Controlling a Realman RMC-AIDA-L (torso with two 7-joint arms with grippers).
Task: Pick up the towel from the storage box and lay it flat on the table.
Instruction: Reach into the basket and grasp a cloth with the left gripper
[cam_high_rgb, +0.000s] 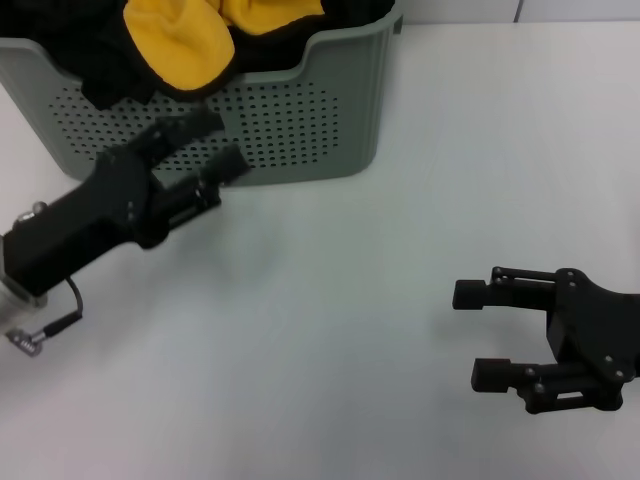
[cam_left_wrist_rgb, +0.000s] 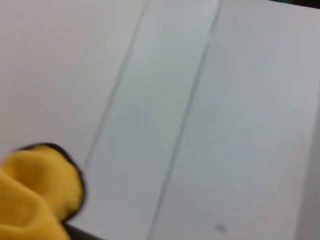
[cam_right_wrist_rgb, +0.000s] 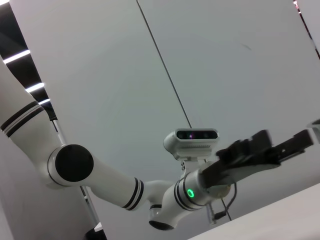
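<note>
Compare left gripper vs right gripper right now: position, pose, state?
Position: the left gripper is in front of the storage box wall, just below the yellow towel; the right gripper is over bare table, far from the box.
Pose: the left gripper angles up toward the box; the right gripper lies level, pointing across toward the robot's left.
Shared: both are open and holding nothing.
</note>
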